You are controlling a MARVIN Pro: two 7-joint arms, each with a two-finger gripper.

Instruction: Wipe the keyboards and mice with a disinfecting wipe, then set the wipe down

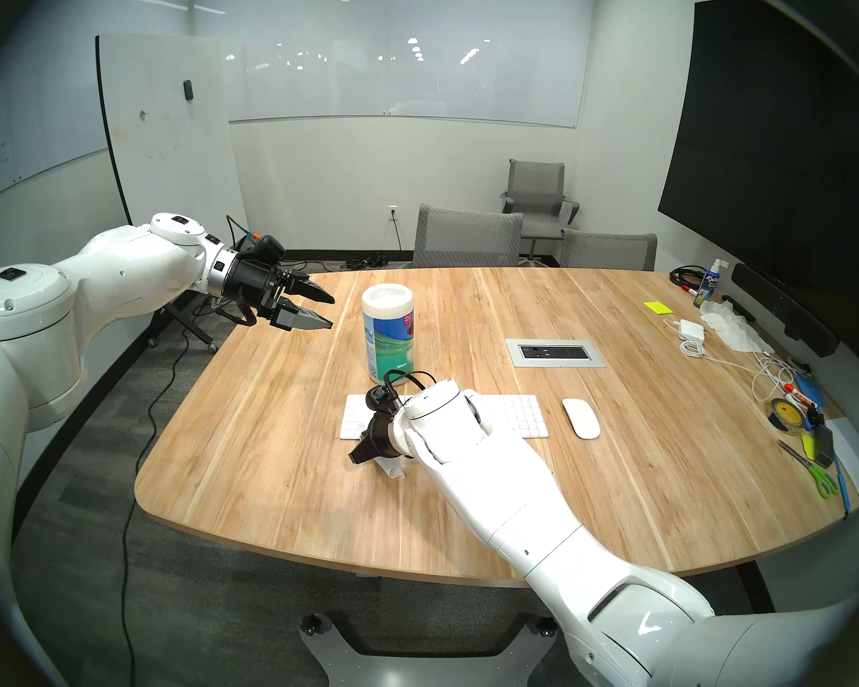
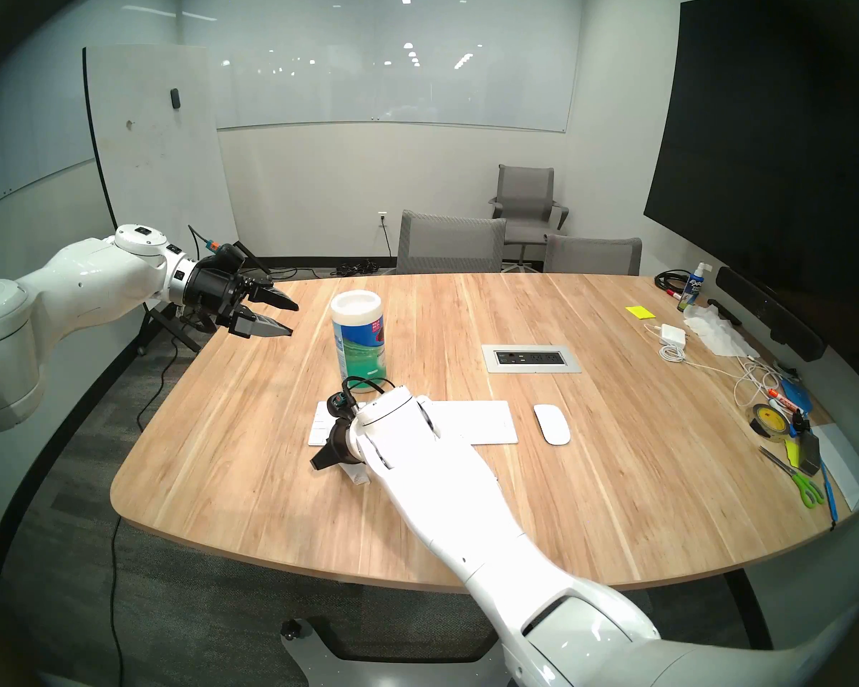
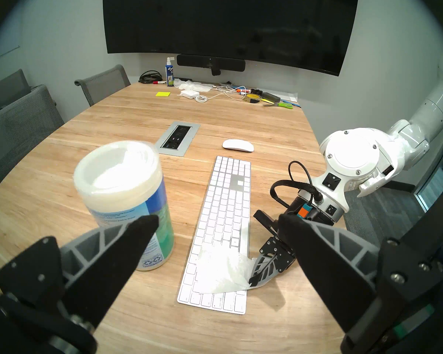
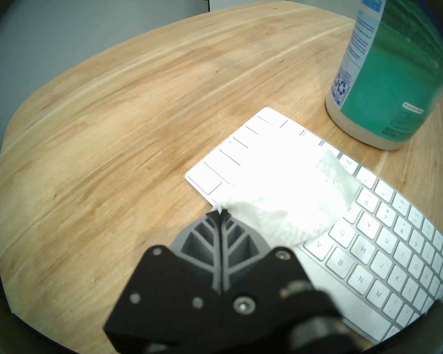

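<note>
Head view: keyboard (image 1: 517, 416) lies just before the wipe canister (image 1: 389, 341), mouse (image 1: 580, 418) beside its right end; left gripper (image 1: 318, 309) hangs spread, empty.

Left wrist: right gripper (image 3: 253, 282) pinches the wipe (image 3: 220, 271) by one corner.

Right wrist: wipe looks limp, light; it drapes across the keyboard's left-end keys.

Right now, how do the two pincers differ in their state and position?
The left pincer is open and holds nothing; the right pincer is shut on the wipe. The left pincer is raised beside the wipes canister; the right pincer is low at the keyboard, with the wipe lying on its keys. Both are black.
</note>
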